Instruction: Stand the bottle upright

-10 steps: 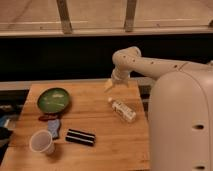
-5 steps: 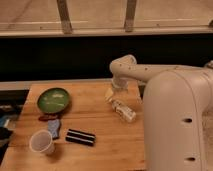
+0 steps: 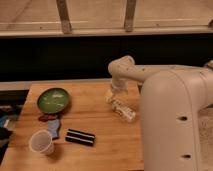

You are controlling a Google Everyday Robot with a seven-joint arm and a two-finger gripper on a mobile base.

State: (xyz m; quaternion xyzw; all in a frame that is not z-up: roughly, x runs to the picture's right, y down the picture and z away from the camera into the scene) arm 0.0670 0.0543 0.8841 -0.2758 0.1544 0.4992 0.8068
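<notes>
The bottle (image 3: 123, 110), small, white and slim, lies on its side on the wooden table (image 3: 95, 150), right of centre, pointing toward the back left. My gripper (image 3: 111, 95) hangs right above the bottle's far end, at the tip of the white arm (image 3: 135, 72) that bends in from the right. The fingers stand open, and nothing is held between them.
A green plate (image 3: 52, 99) sits at the table's back left. A white paper cup (image 3: 41, 142) stands front left, with a blue object (image 3: 54, 127) beside it and a black striped packet (image 3: 80, 137) near the middle. My bulky white body (image 3: 175, 125) covers the right side.
The arm has moved down over the last second. The gripper dropped from higher up to just over the bottle. The bottle has not moved.
</notes>
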